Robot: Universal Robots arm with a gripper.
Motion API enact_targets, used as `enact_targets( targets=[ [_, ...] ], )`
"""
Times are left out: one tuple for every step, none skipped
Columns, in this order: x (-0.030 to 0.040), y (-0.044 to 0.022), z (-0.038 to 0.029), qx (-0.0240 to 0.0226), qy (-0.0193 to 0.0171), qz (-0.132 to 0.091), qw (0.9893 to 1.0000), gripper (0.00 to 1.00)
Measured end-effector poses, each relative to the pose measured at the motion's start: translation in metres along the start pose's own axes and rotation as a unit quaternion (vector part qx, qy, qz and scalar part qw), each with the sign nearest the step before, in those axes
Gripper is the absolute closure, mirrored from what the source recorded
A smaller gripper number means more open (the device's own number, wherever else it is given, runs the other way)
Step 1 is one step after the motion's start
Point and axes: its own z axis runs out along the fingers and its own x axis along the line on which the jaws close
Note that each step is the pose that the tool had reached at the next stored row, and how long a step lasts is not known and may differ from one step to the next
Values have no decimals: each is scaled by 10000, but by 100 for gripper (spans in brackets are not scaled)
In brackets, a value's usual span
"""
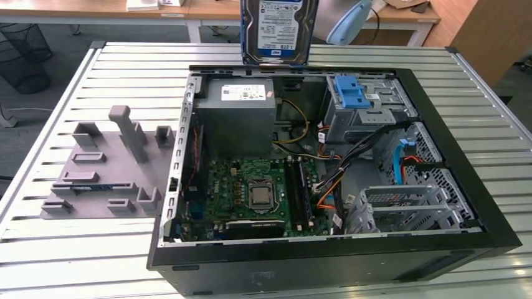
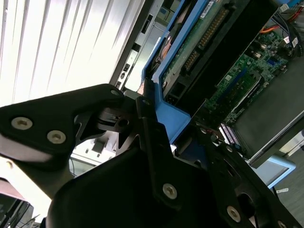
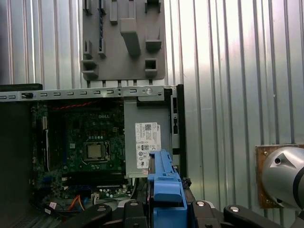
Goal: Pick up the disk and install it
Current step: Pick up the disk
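The disk [image 1: 278, 28], a silver-grey hard drive with a white and blue label in a bright blue bracket, hangs upright in the air above the far rim of the open computer case [image 1: 179, 187]. In both wrist views my gripper [image 3: 166, 208] is shut on it, with black fingers [image 2: 149, 123] pressed on the blue bracket [image 3: 166, 183]. The second wrist view shows the disk's [image 2: 199, 42] green circuit-board side, with the motherboard below it.
Inside the case sit a grey metal power supply box [image 1: 241, 118], the motherboard [image 1: 249, 187], a drive cage with a blue ridged latch [image 1: 353, 93] and a metal drive cage [image 1: 407, 205]. A grey fixture with pegs [image 1: 108, 168] lies on the slatted table [image 1: 116, 68].
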Motion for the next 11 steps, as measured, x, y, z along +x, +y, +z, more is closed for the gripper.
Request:
enact_targets(
  targets=[
    [9,-1,0,0,0,0,10000,63],
    [9,-1,0,0,0,0,10000,63],
    [9,-1,0,0,0,0,10000,63],
    [9,-1,0,0,0,0,10000,63],
    [10,-1,0,0,0,0,10000,63],
    [10,-1,0,0,0,0,10000,63],
    [11,-1,0,0,0,0,10000,63],
    [11,-1,0,0,0,0,10000,63],
    [14,-1,0,0,0,0,10000,63],
    [15,-1,0,0,0,0,10000,63],
    [15,-1,0,0,0,0,10000,63]
  ],
)
